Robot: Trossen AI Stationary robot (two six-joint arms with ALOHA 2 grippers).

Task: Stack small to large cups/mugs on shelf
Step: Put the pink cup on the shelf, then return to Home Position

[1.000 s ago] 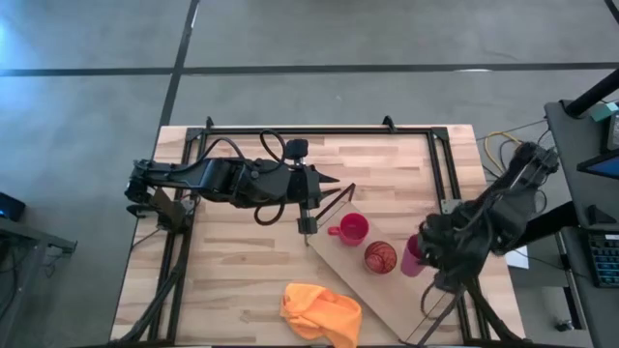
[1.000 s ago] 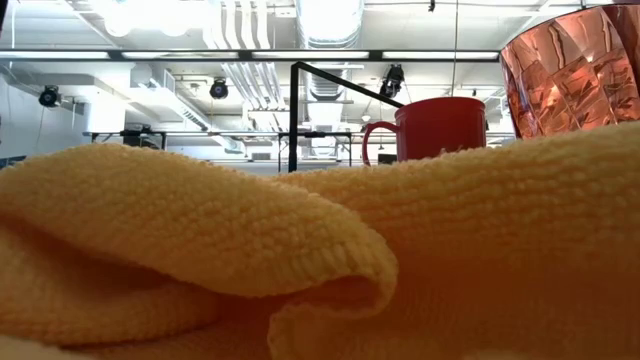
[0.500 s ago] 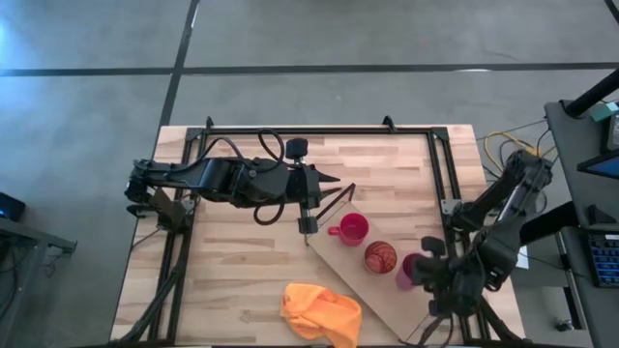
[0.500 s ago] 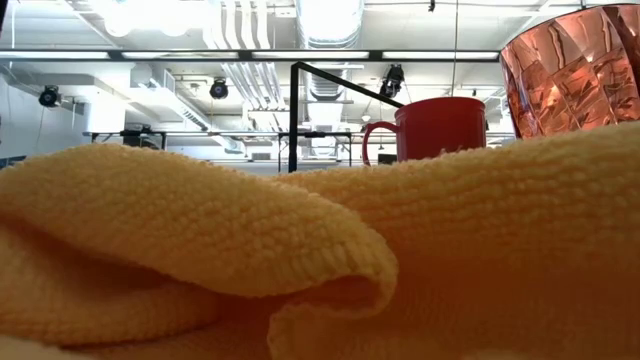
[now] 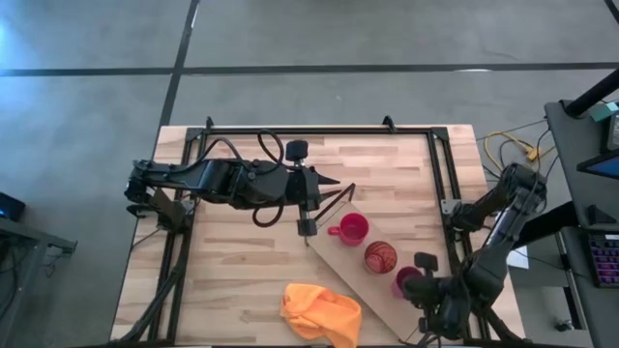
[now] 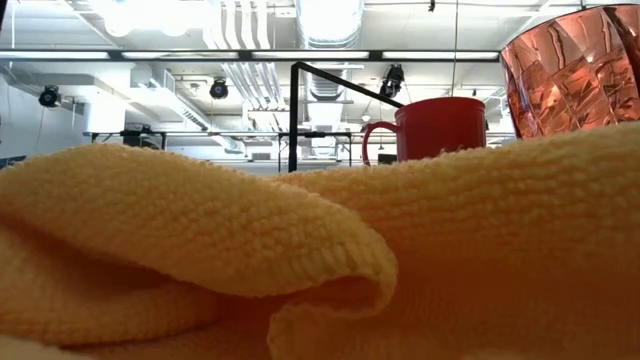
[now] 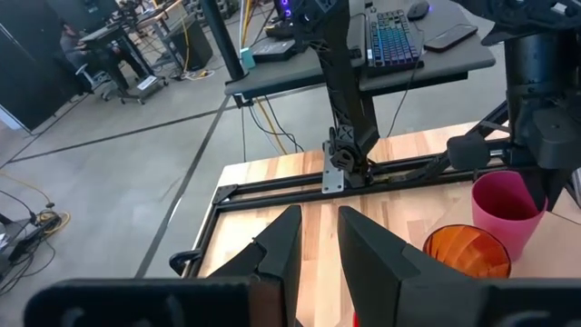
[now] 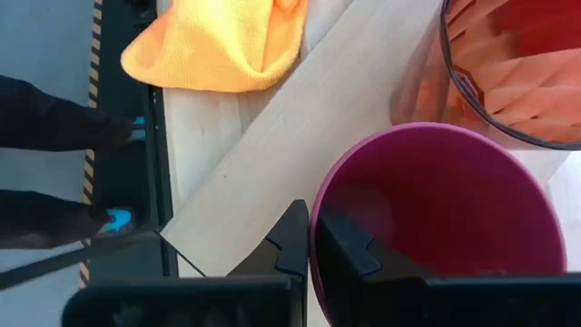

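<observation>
Right tool (image 8: 309, 238): your wrist view shows its fingers pinching the magenta-pink cup's (image 8: 436, 227) rim; overhead hides this.
Cup: on the shelf (image 5: 363, 288), beside the orange tumbler (image 5: 379, 256).
Red mug (image 5: 352, 229): on the shelf.
Left tool (image 5: 306, 226): narrow gap, empty, near the shelf's corner.
Low view: yellow-orange cloth (image 6: 300, 260) fills its lower half.

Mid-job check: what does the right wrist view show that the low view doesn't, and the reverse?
Only the right wrist view: the magenta-pink cup, its rim between the right pincer fingers, and the plywood shelf. Only the low view: the red mug with its handle. Both: the orange tumbler and the yellow-orange cloth.
</observation>
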